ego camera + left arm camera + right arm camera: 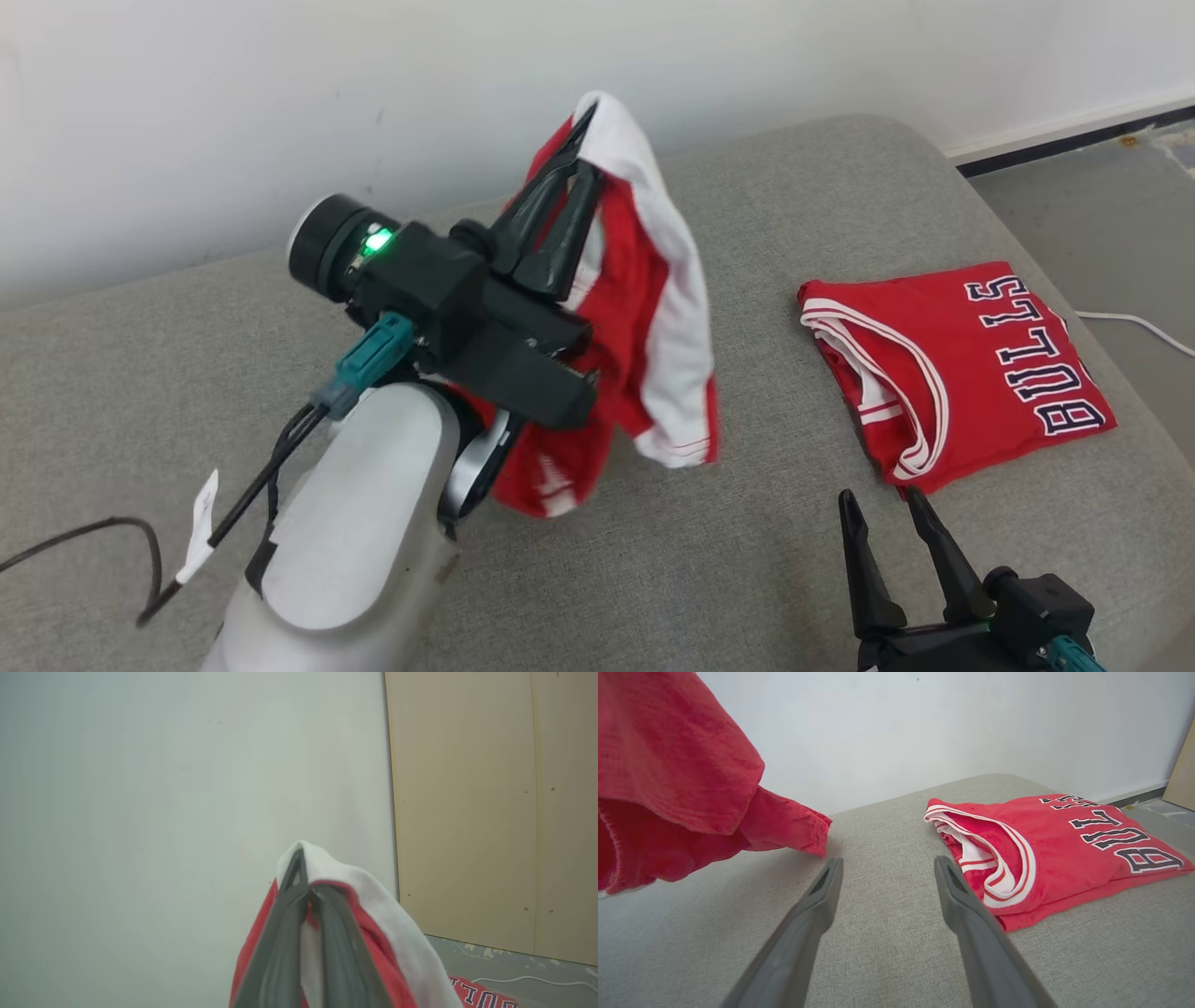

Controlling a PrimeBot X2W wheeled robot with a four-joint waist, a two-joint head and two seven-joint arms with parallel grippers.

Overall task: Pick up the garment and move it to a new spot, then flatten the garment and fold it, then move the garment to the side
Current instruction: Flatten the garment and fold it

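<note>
One garment [667, 308] in the left gripper [586, 140], apparently aloft.

Plain white wall [187, 93], grey fabric cushion [709, 579], grey floor [1102, 205] with white cable [1134, 322], beige panel [467, 812]

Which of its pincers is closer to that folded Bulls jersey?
Right. The right pincer is just in front of the jersey; the left pincer holds a garment aloft, farther left.

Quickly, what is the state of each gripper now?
Left gripper: shut on the red and white garment, held up.
Right gripper: open, holding nothing.
</note>
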